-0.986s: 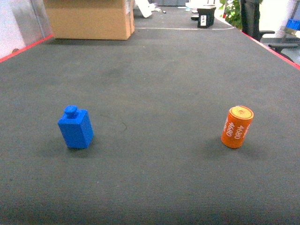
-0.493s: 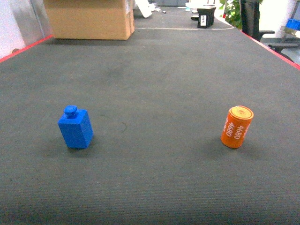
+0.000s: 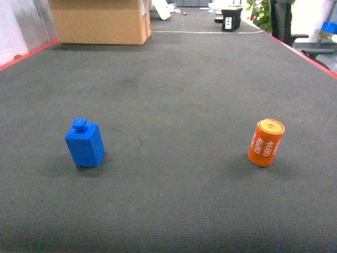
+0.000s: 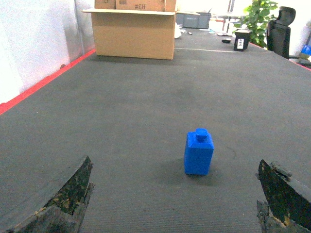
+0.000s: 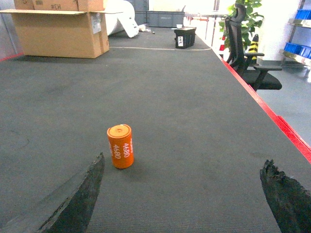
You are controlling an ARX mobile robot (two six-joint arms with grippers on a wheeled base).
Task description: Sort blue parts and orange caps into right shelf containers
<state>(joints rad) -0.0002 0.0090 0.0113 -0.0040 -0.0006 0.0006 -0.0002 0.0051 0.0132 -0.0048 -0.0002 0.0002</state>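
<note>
left gripper (image 4: 175,204): jaws spread wide, holding nothing; only the two worn dark fingertips (image 4: 68,199) show at the bottom corners of the left wrist view. Not in the head view.
right gripper (image 5: 184,199): also spread wide and empty; the fingertips sit at the bottom corners of its own view.
blue part (image 3: 85,144): stands upright on the dark mat (image 3: 174,95), knob on top, well to the left of the orange cap (image 3: 266,142). In the left wrist view it sits ahead of the jaws, slightly right of the midline between them.
orange cap, right wrist view: upright on the mat, white "4680" print on its side, ahead of the right jaws and clearly toward the left finger — well apart from the blue part.
step in hand (judgement): approach before pick, nothing grasped yet.
how to do it well: shift each wrist sideways until its piece is centred between the fingers, then advance low and level. Close across the blue part's flat faces, not on the knob. The cap is round and leans a little, so take it mid-body or it may tip and roll.
hidden: shelf and containers show only far in the background — drop-off cannot be judged. Arms and gripper bodies are cut off; only the fingertips show.
hard to read: clutter beyond the cardboard box (image 3: 100,21), far behind the blue part, is too small to identify.
</note>
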